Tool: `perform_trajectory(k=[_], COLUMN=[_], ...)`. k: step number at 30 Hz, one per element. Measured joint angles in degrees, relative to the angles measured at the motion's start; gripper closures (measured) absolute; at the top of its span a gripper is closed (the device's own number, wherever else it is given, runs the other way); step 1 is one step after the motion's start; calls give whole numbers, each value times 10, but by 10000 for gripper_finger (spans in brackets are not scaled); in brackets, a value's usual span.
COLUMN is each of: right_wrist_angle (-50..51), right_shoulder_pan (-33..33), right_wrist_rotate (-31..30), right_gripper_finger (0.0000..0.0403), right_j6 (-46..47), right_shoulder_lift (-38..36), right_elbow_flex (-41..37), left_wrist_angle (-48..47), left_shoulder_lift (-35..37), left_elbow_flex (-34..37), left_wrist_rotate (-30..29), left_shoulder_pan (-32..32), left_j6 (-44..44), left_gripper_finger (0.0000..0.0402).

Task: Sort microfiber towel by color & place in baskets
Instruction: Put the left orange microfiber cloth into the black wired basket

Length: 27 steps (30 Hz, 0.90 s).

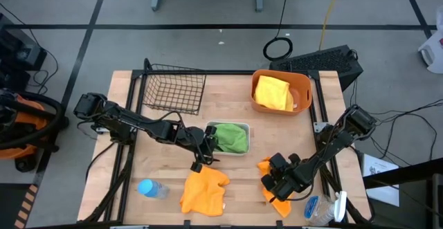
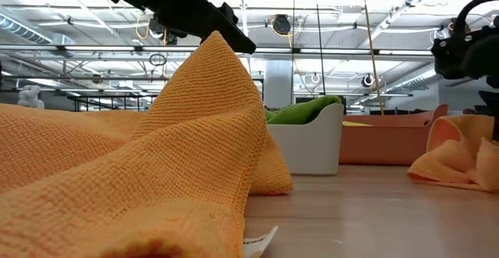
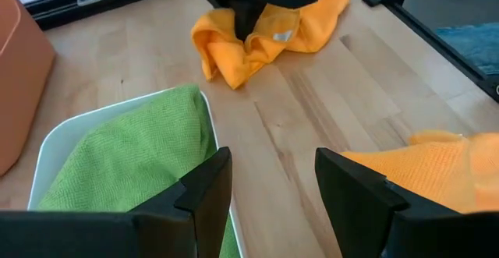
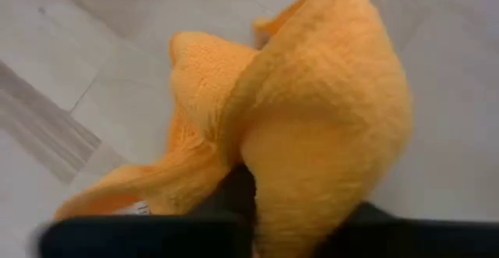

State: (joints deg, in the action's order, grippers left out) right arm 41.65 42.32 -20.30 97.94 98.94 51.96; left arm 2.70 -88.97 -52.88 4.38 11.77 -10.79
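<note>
Towel (image 1: 271, 187) in orange pinched by right hand (image 1: 275, 187), left hand (image 1: 202, 158) spread beside white tray (image 1: 243, 126), bottle (image 1: 151, 188) nearby

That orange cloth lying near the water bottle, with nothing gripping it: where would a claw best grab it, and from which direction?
From straight above, at the raised fold of the orange cloth. In the low view that fold stands up in a peak while the rest lies flat on the table, so two fingers could close around the ridge. The open left claw sits nearest.
</note>
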Motion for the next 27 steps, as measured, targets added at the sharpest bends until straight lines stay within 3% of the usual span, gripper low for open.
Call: perform_trajectory(k=[2,7,13,20,27], right_wrist_angle=[-6,-7,-10,-13,-27], right_shoulder_pan=[4,19,38,47,42], right_wrist_rotate=[-10,-61,-231,-452,-578], right_gripper_finger=[385,373,394,389,388], right_j6=[-18,-55,-180,-334,-402], right_shoulder_lift=[-2,-23,-70,-112,-134], right_elbow_flex=[0,32,85,112,112], left_wrist_angle=[-1,0,62,173,241], left_shoulder_lift=[0,0,0,0,0], left_elbow_flex=[0,0,0,0,0], left_wrist_rotate=[0,0,-1,-1,-73], left_shoulder_pan=[0,0,4,27,36], left_j6=[0,0,15,15,56], left_gripper_finger=[210,210,210,210,205])
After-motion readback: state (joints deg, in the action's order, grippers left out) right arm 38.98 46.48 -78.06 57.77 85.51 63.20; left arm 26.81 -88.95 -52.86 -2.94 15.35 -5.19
